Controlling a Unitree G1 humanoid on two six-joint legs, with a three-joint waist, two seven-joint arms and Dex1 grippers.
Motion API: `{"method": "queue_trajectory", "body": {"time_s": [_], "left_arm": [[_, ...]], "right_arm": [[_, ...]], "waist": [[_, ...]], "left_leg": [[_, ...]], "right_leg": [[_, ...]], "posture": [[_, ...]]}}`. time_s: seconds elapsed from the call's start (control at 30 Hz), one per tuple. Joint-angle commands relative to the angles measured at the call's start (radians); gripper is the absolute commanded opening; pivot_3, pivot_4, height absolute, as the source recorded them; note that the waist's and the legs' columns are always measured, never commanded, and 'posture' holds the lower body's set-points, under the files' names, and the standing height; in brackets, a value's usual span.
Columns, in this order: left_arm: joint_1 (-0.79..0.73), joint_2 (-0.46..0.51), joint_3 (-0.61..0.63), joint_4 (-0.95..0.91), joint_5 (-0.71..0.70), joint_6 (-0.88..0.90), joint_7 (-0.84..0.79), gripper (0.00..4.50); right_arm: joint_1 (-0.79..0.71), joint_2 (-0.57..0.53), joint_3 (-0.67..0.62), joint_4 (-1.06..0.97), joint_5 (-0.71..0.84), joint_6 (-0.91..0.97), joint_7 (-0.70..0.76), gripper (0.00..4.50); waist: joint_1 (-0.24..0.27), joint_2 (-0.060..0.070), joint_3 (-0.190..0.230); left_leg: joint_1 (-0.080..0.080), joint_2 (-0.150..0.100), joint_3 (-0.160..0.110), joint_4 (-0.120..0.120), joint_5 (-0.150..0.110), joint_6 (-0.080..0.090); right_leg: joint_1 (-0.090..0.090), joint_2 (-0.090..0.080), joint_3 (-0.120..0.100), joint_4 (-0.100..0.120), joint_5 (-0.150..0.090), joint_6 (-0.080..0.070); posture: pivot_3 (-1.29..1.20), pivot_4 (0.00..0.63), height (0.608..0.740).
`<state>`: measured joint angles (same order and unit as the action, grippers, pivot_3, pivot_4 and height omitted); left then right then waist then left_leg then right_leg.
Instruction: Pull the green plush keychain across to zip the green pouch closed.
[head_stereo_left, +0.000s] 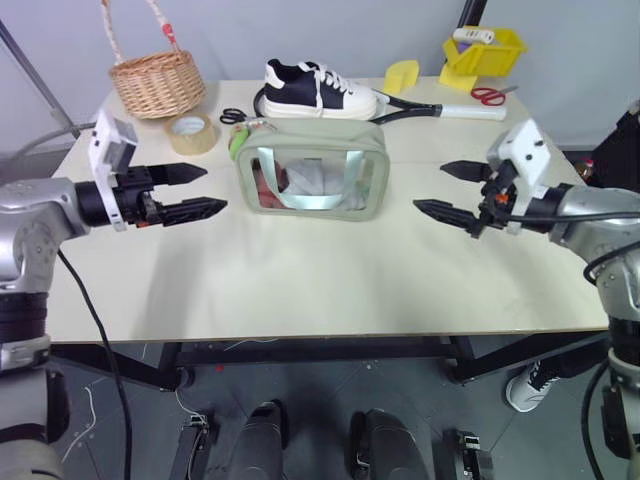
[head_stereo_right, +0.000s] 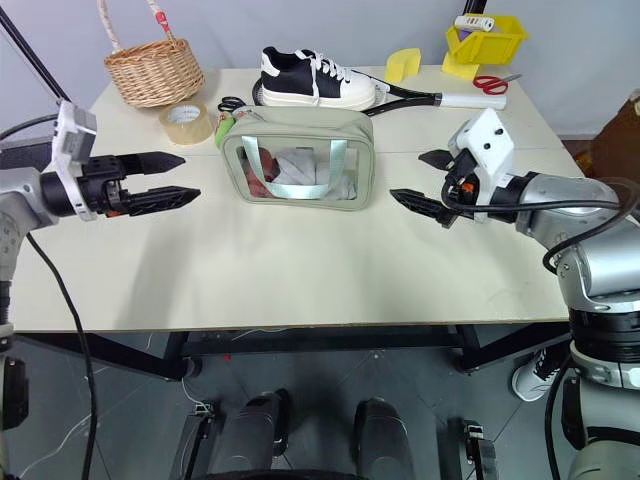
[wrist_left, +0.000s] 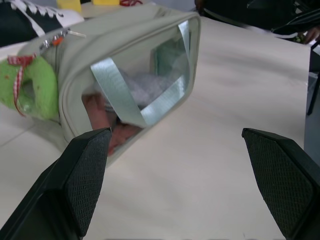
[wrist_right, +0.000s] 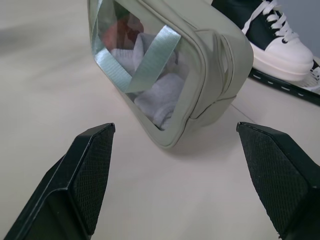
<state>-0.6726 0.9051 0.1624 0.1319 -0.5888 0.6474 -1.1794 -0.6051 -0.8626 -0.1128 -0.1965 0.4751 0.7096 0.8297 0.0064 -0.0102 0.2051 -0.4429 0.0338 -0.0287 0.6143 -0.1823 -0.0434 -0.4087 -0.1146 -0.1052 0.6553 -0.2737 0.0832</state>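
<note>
Smooth pale table (head_stereo_left: 300, 280) bears boxy green pouch (head_stereo_left: 312, 168); left gripper (head_stereo_left: 200, 190) and right gripper (head_stereo_left: 448, 190) gape empty

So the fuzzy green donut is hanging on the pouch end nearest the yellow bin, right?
Not quite. The green plush keychain hangs on the green pouch at the end nearest the tape roll, away from the yellow bin. The left eye view shows it.

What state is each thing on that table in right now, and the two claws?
left claw: open, holding nothing
right claw: open, holding nothing
green pouch: upright on the table, untouched
green plush keychain: hanging at the pouch's left end
basket: upright
scissors: lying flat
</note>
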Motion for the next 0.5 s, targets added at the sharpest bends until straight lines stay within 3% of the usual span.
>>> {"method": "queue_trajectory", "body": {"time_s": [0.03,0.3,0.5], "left_arm": [[-0.019,0.016,0.034,-0.024,-0.011,0.012,0.015,4.44],[-0.028,0.032,0.039,-0.010,-0.001,-0.002,0.002,4.44],[-0.088,0.024,0.070,0.011,-0.041,0.026,0.005,4.44]], "right_arm": [[-0.028,-0.005,-0.011,-0.015,-0.003,-0.019,0.005,4.06],[-0.055,0.008,0.014,-0.012,-0.001,-0.018,0.011,4.06],[-0.272,0.070,0.170,0.108,-0.106,-0.029,0.010,4.06]], "waist": [[0.000,0.000,0.000],[-0.001,0.000,0.000],[-0.016,0.000,0.000]], "left_leg": [[0.000,0.000,0.000,0.000,0.000,0.000],[0.000,0.000,0.000,0.000,0.000,0.000],[0.000,0.000,0.000,0.001,0.000,0.000]], "right_leg": [[0.000,0.000,0.000,0.000,0.000,0.000],[0.000,0.000,0.000,0.000,0.000,0.000],[0.000,0.000,0.000,0.002,0.000,0.000]], "posture": [[0.00,0.150,0.740],[0.00,0.150,0.740],[0.00,0.150,0.740]]}}
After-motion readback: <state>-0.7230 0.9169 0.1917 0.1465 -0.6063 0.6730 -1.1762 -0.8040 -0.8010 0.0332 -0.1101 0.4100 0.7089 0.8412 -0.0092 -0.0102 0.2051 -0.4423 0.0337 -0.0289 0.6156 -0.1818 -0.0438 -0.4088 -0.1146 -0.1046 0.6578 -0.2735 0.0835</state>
